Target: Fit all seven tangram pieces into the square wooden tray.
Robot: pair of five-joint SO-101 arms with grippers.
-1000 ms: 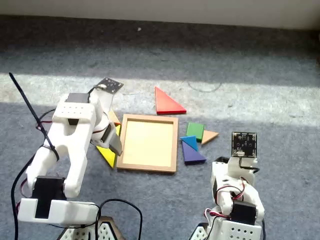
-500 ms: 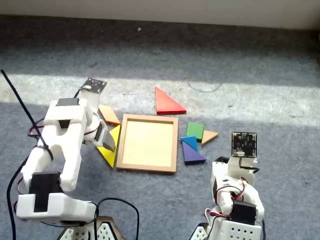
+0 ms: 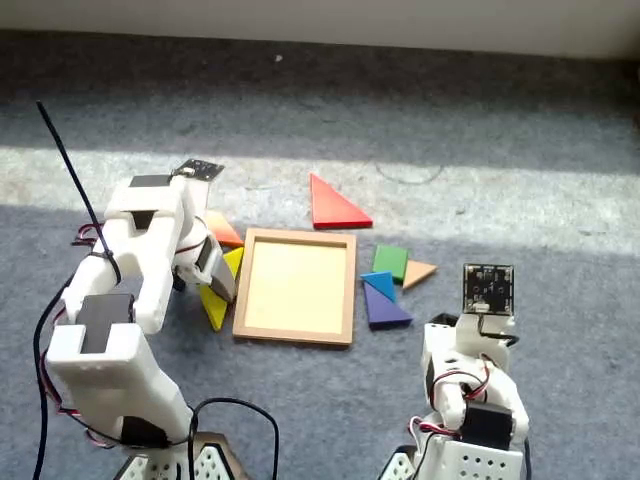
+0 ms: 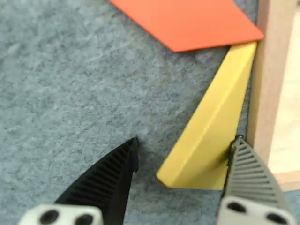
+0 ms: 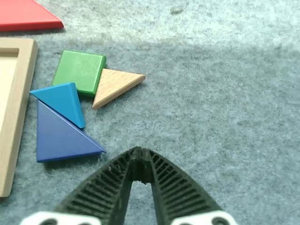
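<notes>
The left arm (image 3: 140,250) bends forward from the 7 o'clock corner of the high view. Its left gripper (image 4: 186,143) is lowered with its jaws spread wide. One fingertip rests over the grey carpet (image 3: 500,150) and the other sits by the tray wall. The yellow triangle (image 4: 211,136) lies between them, not clamped. This piece sits at 9 o'clock of the square wooden tray (image 3: 296,236), pressed along the tray's outer wall. Its far tip touches the orange parallelogram (image 4: 187,21), which lies at 10 o'clock of the tray. All seven pieces are outside the frame. The red triangle (image 3: 332,208) lies apart at 12 to 1 o'clock in a sunlit band of carpet. At 3 o'clock, just beside the tray, four pieces cluster edge to edge: the green square (image 5: 80,70), the plain wood triangle (image 5: 115,84), the light blue triangle (image 5: 63,101) and the dark blue triangle (image 5: 61,138). The right arm (image 3: 470,400) sits folded at 5 o'clock. Its right gripper (image 5: 139,159) has its jaws pressed together on nothing, over the carpet near the dark blue triangle. Carpet runs on toward 3 o'clock of the cluster and to 12 o'clock, where a pale wall strip (image 3: 400,20) borders it.
</notes>
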